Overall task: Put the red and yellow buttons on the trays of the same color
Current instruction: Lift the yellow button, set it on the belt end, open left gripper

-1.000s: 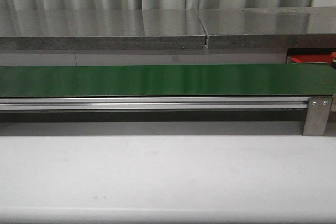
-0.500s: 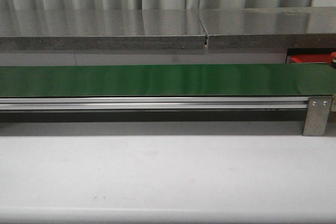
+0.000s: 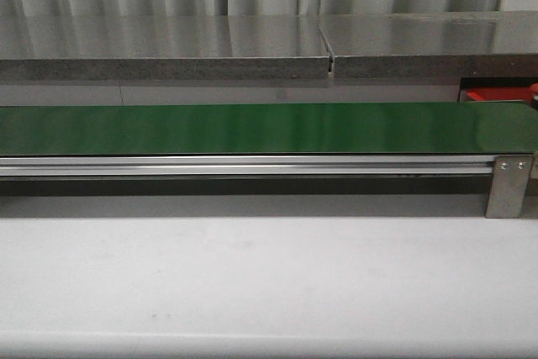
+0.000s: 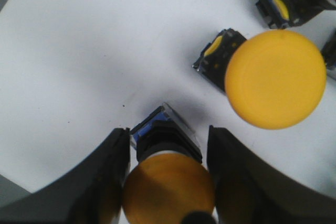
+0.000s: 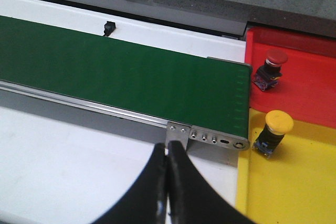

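In the left wrist view my left gripper (image 4: 168, 129) is closed around a yellow button (image 4: 168, 190) lying on the white surface, with a finger against each side of its cap. A second yellow button (image 4: 275, 80) lies close beside it, and a red-capped button (image 4: 289, 1) is further off. In the right wrist view my right gripper (image 5: 168, 148) is shut and empty above the white table, near the conveyor's end bracket. A red button (image 5: 270, 66) stands on the red tray (image 5: 310, 87). A yellow button (image 5: 273, 129) stands on the yellow tray (image 5: 294, 192). Neither gripper shows in the front view.
The green conveyor belt (image 3: 252, 128) runs across the table on its aluminium rail, with a metal bracket (image 3: 507, 184) at its right end. A corner of the red tray (image 3: 496, 96) shows behind that end. A grey shelf (image 3: 252, 48) stands behind the belt.
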Controlling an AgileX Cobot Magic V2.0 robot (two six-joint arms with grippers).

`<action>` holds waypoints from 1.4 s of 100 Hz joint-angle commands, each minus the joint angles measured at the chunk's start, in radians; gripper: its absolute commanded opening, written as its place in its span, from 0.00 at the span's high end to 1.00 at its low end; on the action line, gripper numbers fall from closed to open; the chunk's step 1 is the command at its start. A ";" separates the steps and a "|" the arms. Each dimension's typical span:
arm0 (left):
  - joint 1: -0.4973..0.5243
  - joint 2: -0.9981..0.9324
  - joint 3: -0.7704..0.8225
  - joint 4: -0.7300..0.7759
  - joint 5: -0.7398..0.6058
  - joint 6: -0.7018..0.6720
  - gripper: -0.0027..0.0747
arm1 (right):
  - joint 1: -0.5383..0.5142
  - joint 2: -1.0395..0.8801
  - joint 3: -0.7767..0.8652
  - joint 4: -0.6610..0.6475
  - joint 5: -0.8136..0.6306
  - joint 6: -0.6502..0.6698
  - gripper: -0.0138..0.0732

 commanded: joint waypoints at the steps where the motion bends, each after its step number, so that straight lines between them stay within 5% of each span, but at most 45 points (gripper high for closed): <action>1: 0.001 -0.052 -0.039 -0.021 -0.011 0.000 0.72 | 0.001 0.001 -0.025 0.007 -0.073 -0.007 0.93; 39: -0.013 -0.191 -0.054 -0.081 0.050 0.000 0.72 | 0.001 0.001 -0.025 0.007 -0.073 -0.007 0.93; 104: -0.331 -0.189 -0.241 -0.076 0.144 0.000 0.72 | 0.001 0.001 -0.025 0.007 -0.073 -0.007 0.93; 140: -0.389 -0.103 -0.266 -0.071 0.191 0.000 0.72 | 0.001 0.001 -0.025 0.007 -0.074 -0.007 0.93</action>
